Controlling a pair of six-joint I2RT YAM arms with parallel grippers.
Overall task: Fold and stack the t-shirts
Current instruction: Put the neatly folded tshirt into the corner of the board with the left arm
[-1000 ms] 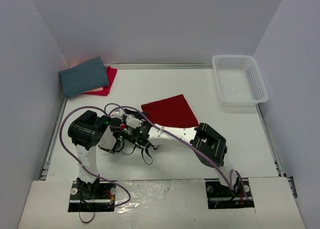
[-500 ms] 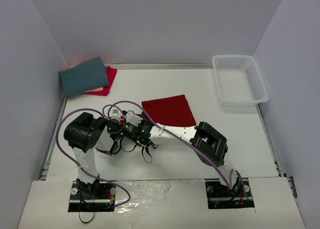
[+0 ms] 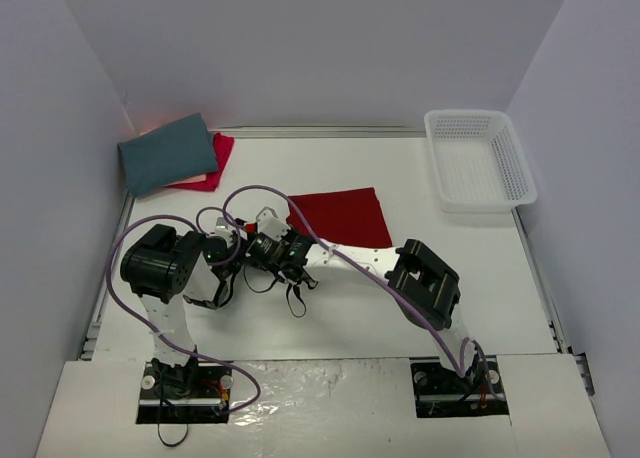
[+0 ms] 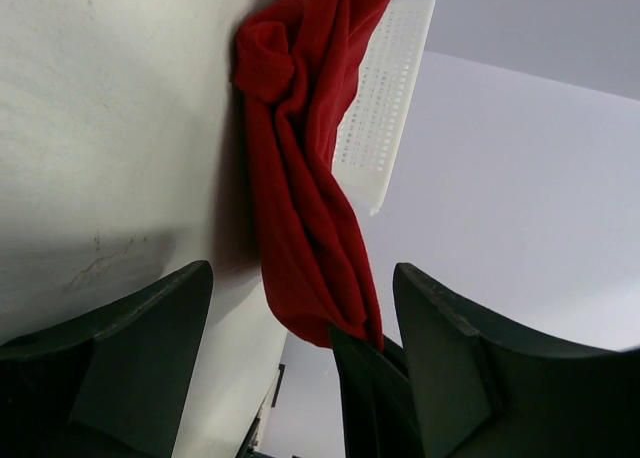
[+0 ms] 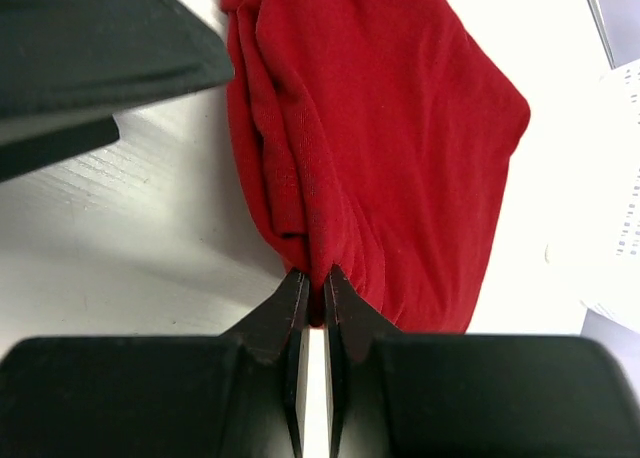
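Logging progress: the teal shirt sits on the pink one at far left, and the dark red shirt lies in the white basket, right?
Not quite: the dark red shirt lies on the table, outside the basket; see the top view.

From above, my tabletop (image 3: pixel 330 168) is lit bright and even, its white nearly washed out, with only soft shadows under my arms. A faint orange glow sits in the far left corner behind the teal shirt (image 3: pixel 168 153). In my left wrist view the left tool (image 4: pixel 300 278) looms dark and soft-edged, and the red shirt (image 4: pixel 305 208) casts a dark shadow on the tabletop beside it. In my right wrist view the cloth's weave is sharp, the right tool (image 5: pixel 312 288) is a black, detailless mass, and the tabletop at upper right is blown out white.
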